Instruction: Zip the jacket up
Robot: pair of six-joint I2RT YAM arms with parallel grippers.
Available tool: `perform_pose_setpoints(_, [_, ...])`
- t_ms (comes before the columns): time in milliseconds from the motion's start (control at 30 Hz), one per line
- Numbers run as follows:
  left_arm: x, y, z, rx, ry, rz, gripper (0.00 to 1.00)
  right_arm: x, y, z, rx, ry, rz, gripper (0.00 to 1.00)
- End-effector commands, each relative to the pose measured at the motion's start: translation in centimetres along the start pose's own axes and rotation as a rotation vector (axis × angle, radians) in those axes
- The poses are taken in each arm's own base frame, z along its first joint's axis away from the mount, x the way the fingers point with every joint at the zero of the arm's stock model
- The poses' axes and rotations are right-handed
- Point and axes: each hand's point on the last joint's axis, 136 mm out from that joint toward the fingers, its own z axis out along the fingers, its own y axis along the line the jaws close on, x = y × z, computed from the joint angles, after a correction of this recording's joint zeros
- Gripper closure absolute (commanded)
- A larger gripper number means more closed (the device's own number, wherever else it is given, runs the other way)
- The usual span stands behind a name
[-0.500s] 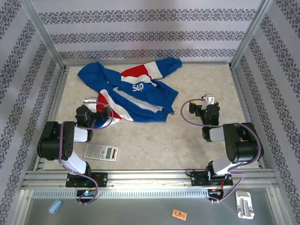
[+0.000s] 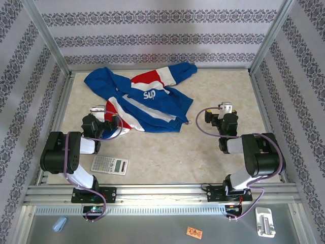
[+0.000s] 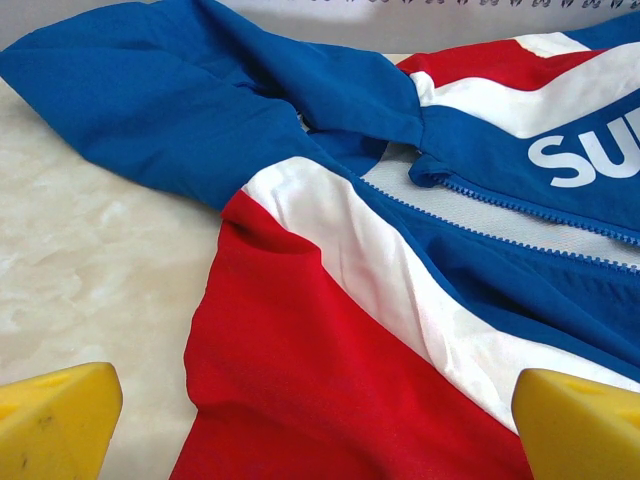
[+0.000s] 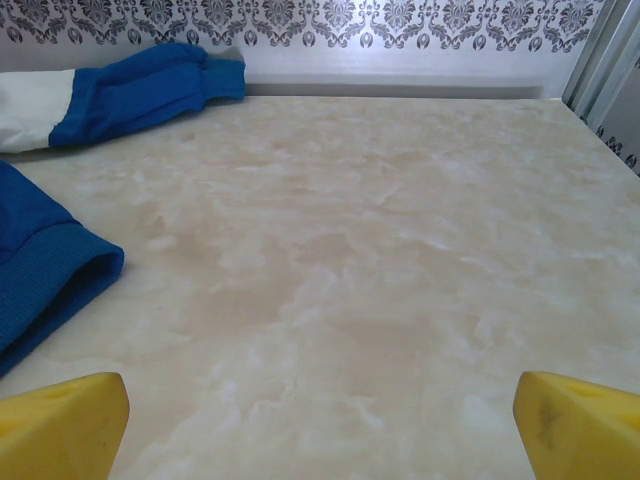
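Small royal-blue hooded fabric jacket w/ red & white panels and white "sup" lettering lies crumpled on the marbled beige table, far-left part. Its hood is twd the far-left corner and one sleeve runs along the far edge. Front is unzipped: blue zipper teeth lie apart, pale lining showing btwn them.

Left gripper sits at the jacket's near-left edge, yellow fingertips spread wide w/ nothing gripped; red panel lies btwn them in the wrist view. Contact w/ the fabric: can't tell.

Right gripper is over bare table nr the right edge, apart from the jacket, jaws fully spread, holding nothing.

Grey rectangular calculator lies nr the near-left corner.
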Motion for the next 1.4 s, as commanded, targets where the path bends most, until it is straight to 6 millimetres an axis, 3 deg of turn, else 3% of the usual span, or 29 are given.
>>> perform_pose_setpoints(0, [-0.7,-0.5,0.1,0.016,-0.012,0.019,0.00,-1.2,0.0,0.0,-0.008,-0.035,0.007,0.02])
perform_pose_setpoints(867, [-0.8,-0.5,0.1,0.020,-0.017,0.020,0.00,-1.2,0.0,0.0,-0.009,-0.034,0.009,0.02])
perform_pose_setpoints(1133, [-0.8,0.3,0.1,-0.032,-0.012,0.001,0.00,-1.6,0.0,-0.3,-0.016,-0.064,0.010,0.02])
perform_pose_setpoints(1200, [-0.8,0.4,0.1,-0.034,-0.018,0.000,0.00,-0.9,0.4,-0.9,-0.039,-0.056,0.002,0.02])
perform_pose_setpoints(1367, [-2.3,1.5,-1.1,-0.109,-0.028,-0.027,0.00,-2.1,1.5,-1.5,-0.058,-0.056,-0.053,0.02])
